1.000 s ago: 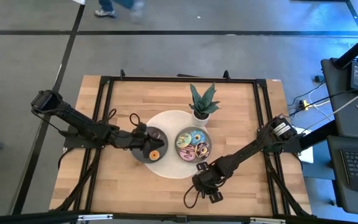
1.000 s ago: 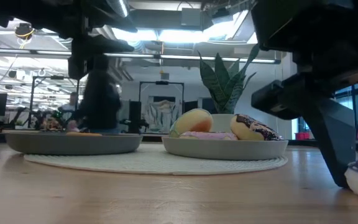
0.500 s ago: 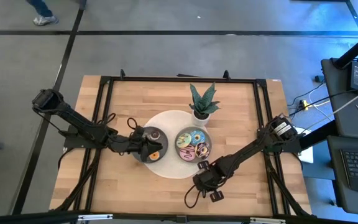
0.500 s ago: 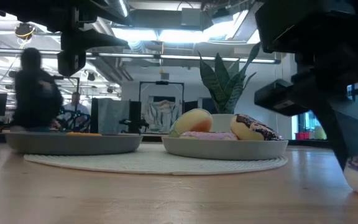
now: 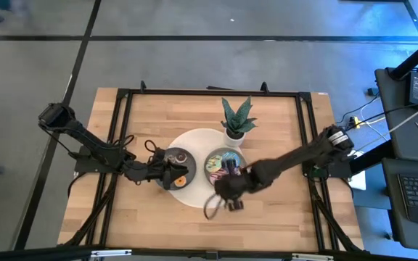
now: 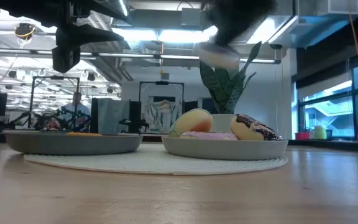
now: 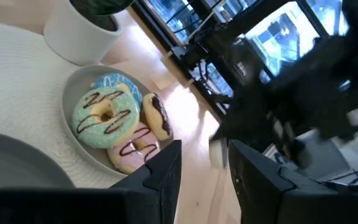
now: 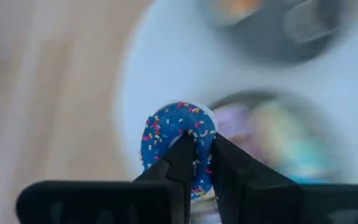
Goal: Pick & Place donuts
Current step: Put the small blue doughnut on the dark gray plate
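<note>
Right gripper [image 8: 196,163] clamped on blue donut [image 8: 178,142], aloft near the right dish [image 5: 210,168]. Left gripper [image 7: 202,171] slightly apart, empty, over the left dish [image 5: 167,154]. Risk: thin edge pinch; donut may twist free mid-swing

Donuts [image 5: 225,162] beside plant [image 5: 236,118].

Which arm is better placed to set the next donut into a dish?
Right. The right gripper is shut on a blue sprinkled donut, lifted near the dish of donuts on the white mat. The left gripper carries nothing; it hovers over the other dish.
</note>
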You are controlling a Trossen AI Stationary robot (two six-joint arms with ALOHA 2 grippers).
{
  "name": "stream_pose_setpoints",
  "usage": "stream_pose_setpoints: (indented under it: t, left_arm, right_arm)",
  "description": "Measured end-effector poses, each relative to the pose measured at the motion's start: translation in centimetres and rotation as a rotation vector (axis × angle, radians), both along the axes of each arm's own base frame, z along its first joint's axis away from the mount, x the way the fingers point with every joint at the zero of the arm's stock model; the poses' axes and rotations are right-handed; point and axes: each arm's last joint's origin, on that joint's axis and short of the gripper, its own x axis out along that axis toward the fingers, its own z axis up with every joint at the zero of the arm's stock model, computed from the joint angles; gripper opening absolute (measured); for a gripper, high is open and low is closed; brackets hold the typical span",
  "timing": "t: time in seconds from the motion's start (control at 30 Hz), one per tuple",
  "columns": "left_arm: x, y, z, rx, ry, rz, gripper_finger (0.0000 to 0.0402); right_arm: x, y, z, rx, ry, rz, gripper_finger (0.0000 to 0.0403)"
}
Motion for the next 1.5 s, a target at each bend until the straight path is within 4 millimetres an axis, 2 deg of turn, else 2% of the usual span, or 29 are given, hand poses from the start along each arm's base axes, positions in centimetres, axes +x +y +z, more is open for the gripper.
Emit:
stream_pose_setpoints:
  t: [0.13,0.23,0.4,0.6,0.73,0.97,1.17,1.3,1.5]
  left_arm:
    - [-0.1,0.0,0.0,-0.045,-0.014,0.035,0.0128]
    - [-0.1,0.2,0.0,-0.066,-0.030,0.098,0.0128]
    - [-0.2,0.6,0.1,-0.022,-0.047,0.222,0.0128]
    - [-0.3,0.9,0.2,0.010,-0.066,0.339,0.0128]
    - [-0.1,1.4,0.3,0.003,-0.076,0.375,0.0131]
    - [0.3,2.5,0.6,0.032,-0.089,0.432,0.0193]
    - [0.7,3.0,0.6,0.033,-0.074,0.370,0.0242]
    - [0.9,2.8,0.8,0.003,-0.089,0.293,0.0246]
    - [0.9,2.8,0.9,-0.002,-0.099,0.294,0.0245]
  right_arm:
    - [2.1,-2.7,4.6,-0.100,-0.169,-0.152,0.0049]
    - [3.3,-4.7,7.7,-0.095,-0.287,-0.239,0.0049]
    - [4.2,-7.5,9.4,-0.089,-0.351,-0.326,0.0049]
    - [4.9,-9.9,8.9,-0.059,-0.357,-0.439,0.0049]
    - [5.8,-10.4,8.2,-0.040,-0.365,-0.446,0.0049]
    - [7.3,-10.9,5.9,-0.044,-0.324,-0.452,0.0049]
    - [7.8,-11.7,5.6,-0.023,-0.332,-0.461,0.0049]
    - [8.1,-12.1,5.9,-0.009,-0.374,-0.466,0.0049]
    - [8.3,-12.1,5.9,0.031,-0.377,-0.443,0.0049]
